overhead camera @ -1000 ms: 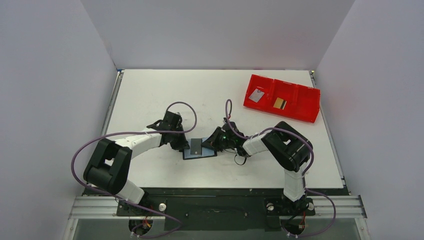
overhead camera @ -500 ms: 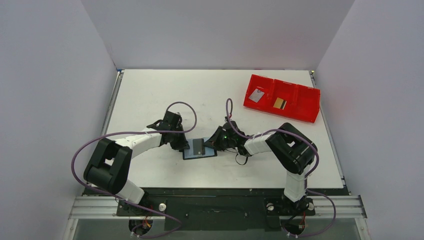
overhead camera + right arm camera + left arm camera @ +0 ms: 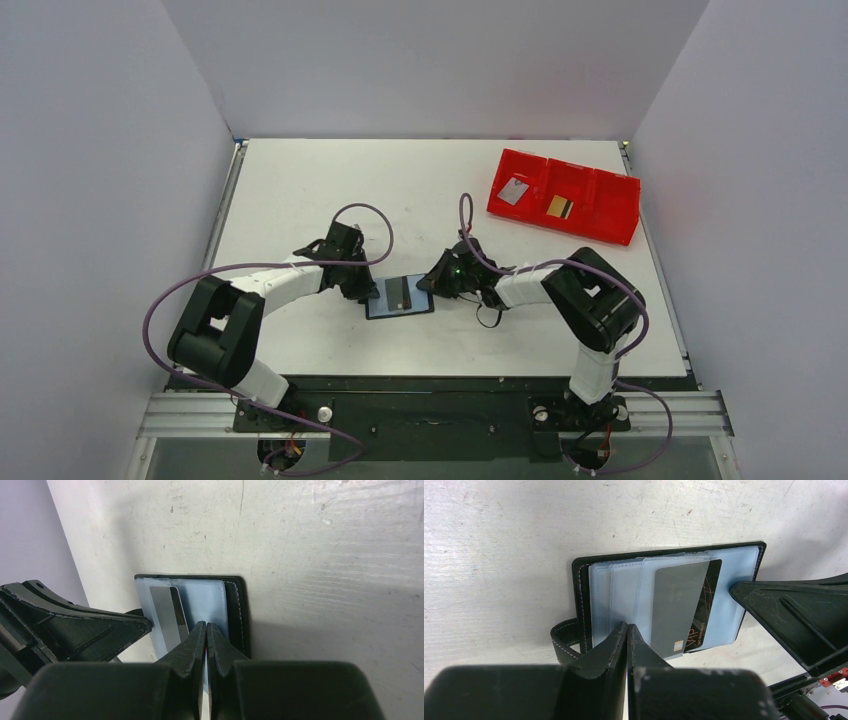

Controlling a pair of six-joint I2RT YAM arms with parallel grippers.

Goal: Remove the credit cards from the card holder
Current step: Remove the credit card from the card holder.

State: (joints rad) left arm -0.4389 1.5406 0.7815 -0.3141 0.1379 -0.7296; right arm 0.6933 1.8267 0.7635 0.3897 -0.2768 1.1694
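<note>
The black card (image 3: 710, 590) sits mostly covered by a frosted sleeve (image 3: 676, 610) in the open card holder (image 3: 601, 595) on the worktop (image 3: 499, 540). Only "VIP" is readable on it; the finer print is too small. The left end effector (image 3: 628, 629) and right end effector (image 3: 206, 626) are both closed, holding nothing, tips touching the holder's clear sleeves.

Quick tally, lol: one red plastic three-compartment tray (image 3: 614, 203). One flat dark wallet-style card holder (image 3: 583, 590) with bluish clear sleeves. Three thin rectangular credit cards: a black card (image 3: 708, 605) in the holder, a silver-grey card (image 3: 514, 191) and a gold dark-striped card (image 3: 560, 207) in the tray. Two white-and-black robot arms, the left arm (image 3: 275, 280) and the right arm (image 3: 530, 283).
</note>
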